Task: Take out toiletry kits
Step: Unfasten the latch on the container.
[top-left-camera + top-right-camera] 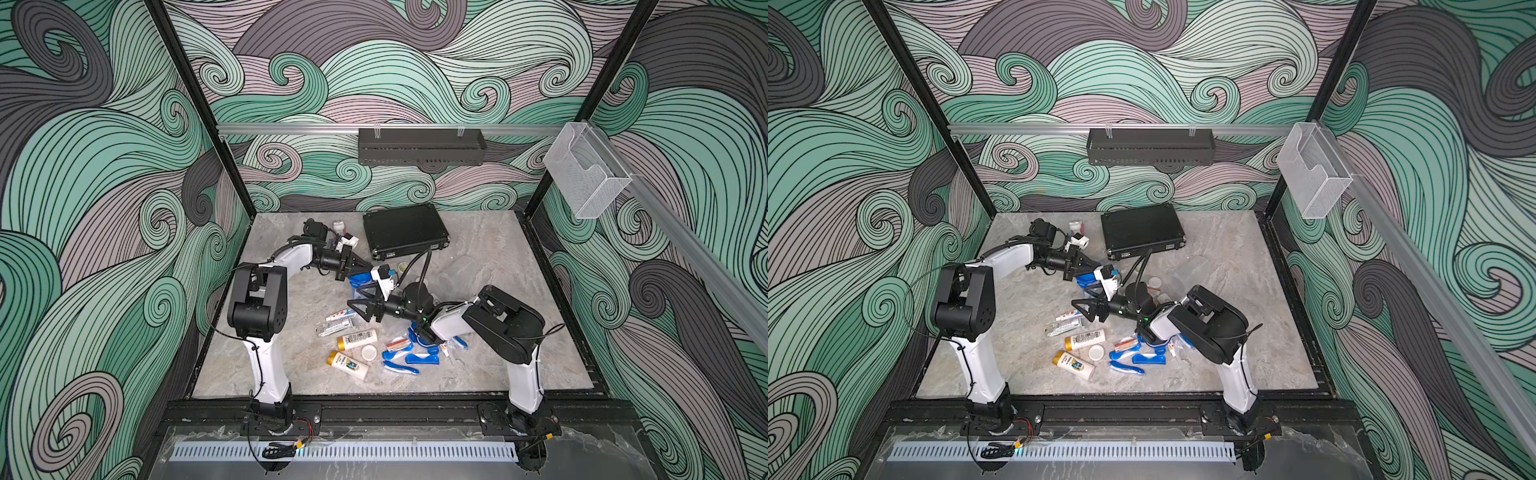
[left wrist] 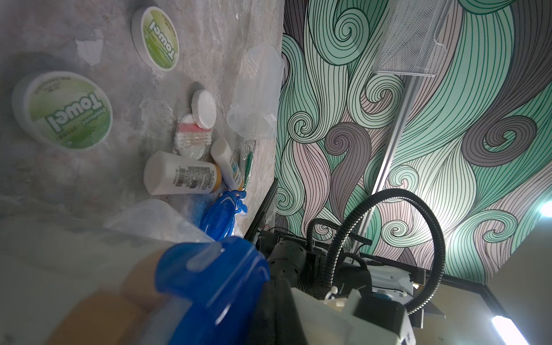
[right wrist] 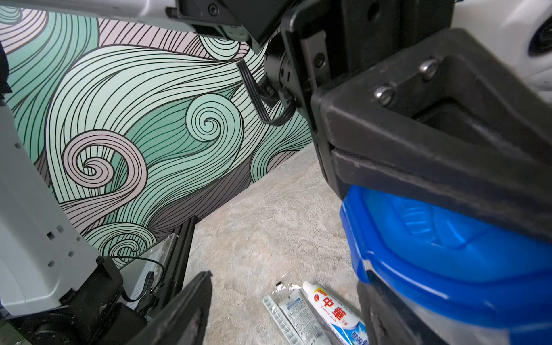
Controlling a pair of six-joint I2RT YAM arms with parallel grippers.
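The briefcase [image 1: 405,230] lies at the back of the table [image 1: 478,374], with a lidded tumbler [image 1: 358,283] just before it. Nearer the front lie two bottles [image 1: 356,338] (a tube [image 1: 340,314] just behind them), with toothbrushes [image 1: 422,358] to their right.

Close to my left wrist's lens the blue lid [image 2: 209,277] is a blur and runs off the picture's edge. In both top views my right arm [image 1: 449,322] covers part of the blue toothbrushes [image 1: 422,358]. The toothpaste tube [image 3: 334,310] is cut off.
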